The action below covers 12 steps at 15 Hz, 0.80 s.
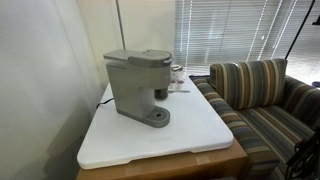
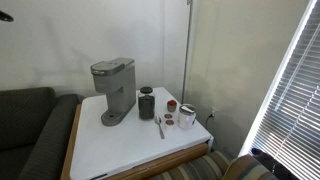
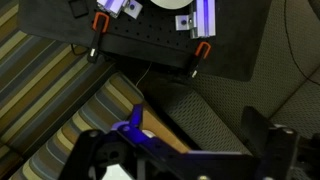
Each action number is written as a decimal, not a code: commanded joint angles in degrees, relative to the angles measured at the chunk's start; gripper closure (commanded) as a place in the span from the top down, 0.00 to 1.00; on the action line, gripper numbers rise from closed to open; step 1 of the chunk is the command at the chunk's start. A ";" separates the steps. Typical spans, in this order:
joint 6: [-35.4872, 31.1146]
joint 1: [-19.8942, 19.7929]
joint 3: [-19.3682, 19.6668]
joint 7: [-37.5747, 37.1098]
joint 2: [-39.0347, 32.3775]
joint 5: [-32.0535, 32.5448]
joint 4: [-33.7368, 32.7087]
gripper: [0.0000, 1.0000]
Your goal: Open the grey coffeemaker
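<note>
The grey coffeemaker (image 1: 137, 85) stands on the white tabletop (image 1: 190, 135) with its top lid down; it also shows in an exterior view (image 2: 112, 85). Its round drip base (image 1: 155, 117) faces the table's middle. It is out of the wrist view. In the wrist view my gripper (image 3: 180, 150) is open and empty, its dark fingers wide apart above a grey cushion and a striped sofa. It is well away from the coffeemaker. A dark shape at the frame edge (image 1: 305, 150) may be part of my arm.
Beside the coffeemaker stand a dark jar (image 2: 147, 103), a small glass jar with a red lid (image 2: 172, 106), a white cup (image 2: 187, 117) and a spoon (image 2: 160, 126). A striped sofa (image 1: 260, 95) adjoins the table. Window blinds (image 1: 230, 30) are behind.
</note>
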State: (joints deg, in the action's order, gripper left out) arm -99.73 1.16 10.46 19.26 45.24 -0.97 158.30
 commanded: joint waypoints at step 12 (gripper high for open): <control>-30.10 7.80 10.15 20.47 -18.72 -16.75 -0.57 1.00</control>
State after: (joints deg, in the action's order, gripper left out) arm -125.03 5.61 17.92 32.42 34.27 -12.43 159.66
